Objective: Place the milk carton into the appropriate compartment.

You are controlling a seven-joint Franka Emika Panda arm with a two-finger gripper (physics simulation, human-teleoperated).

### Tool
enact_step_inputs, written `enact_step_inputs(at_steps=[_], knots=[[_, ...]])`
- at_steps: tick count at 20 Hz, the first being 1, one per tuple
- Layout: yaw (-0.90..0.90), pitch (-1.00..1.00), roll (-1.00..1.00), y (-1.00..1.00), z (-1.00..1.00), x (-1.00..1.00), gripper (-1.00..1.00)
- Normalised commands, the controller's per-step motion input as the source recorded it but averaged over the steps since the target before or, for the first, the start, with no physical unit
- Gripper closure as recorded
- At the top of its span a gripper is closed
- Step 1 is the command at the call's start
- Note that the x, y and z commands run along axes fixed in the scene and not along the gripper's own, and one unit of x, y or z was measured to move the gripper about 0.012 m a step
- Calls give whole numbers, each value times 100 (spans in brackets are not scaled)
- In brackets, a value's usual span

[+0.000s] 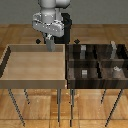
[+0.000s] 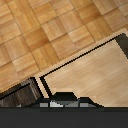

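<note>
A small pale grey milk carton [image 1: 50,45] hangs between the fingers of my gripper [image 1: 50,48], which is shut on it. It is held in the air over the far right part of the light wooden tray [image 1: 15,75], close to the edge shared with the dark compartment bin [image 1: 70,67]. In the wrist view the carton [image 2: 64,99] shows only as a grey shape at the frame's edge, with the tray floor [image 2: 90,70] and a corner of the dark bin [image 2: 22,92] beneath it.
The dark bin has several compartments. A grey upright piece [image 1: 82,49] and a taller one [image 1: 114,47] stand in the far ones. A small grey cube [image 1: 85,73] and a rounded grey piece [image 1: 116,70] sit in the near ones. Both containers stand on thin legs.
</note>
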Motion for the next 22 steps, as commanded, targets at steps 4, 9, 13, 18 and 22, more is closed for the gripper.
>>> enact_step_inputs(at_steps=[4,9,13,18,22], knots=[[0,0,0,100,0,0,100],[0,0,0,100,0,0,100],[0,0,0,100,0,0,100],[0,0,0,40,0,-67,100],[0,0,0,0,0,-100,100]])
